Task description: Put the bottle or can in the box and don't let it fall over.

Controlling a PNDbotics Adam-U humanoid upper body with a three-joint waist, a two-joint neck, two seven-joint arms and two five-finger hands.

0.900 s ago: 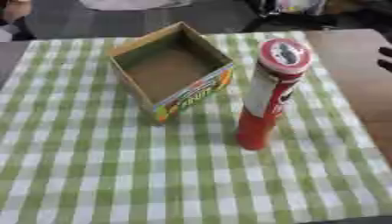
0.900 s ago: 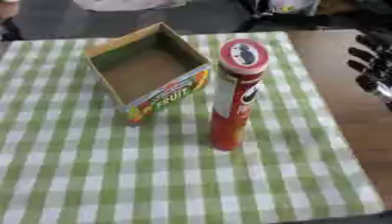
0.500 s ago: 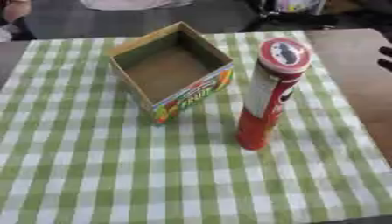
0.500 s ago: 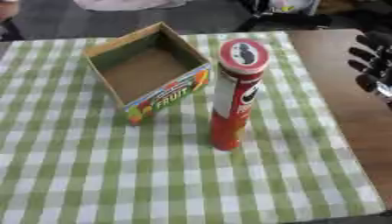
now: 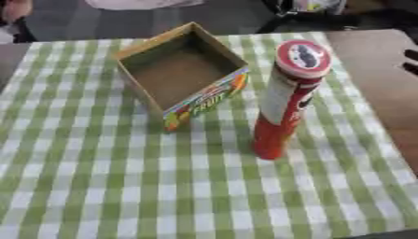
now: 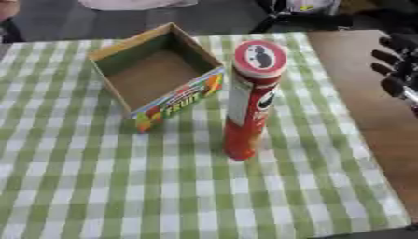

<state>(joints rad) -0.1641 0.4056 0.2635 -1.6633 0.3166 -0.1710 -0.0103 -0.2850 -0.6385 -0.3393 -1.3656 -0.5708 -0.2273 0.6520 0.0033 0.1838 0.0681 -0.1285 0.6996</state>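
Nothing has shifted since before: the tall red cardboard can (image 6: 247, 102) stands upright right of the open cardboard box (image 6: 155, 77). The right hand (image 6: 398, 70) hovers at the right edge, fingers spread, holding nothing.

Both views are taken from the head's stereo pair, aimed obliquely down across the table from some distance back. The checked cloth (image 5: 98, 186), the open cardboard box (image 5: 181, 74) at 11 o'clock and the upright red tube can (image 6: 249, 100) near centre are shared. More at 3 o'clock is covered by the right eye view, the right hand (image 6: 398, 70) included.
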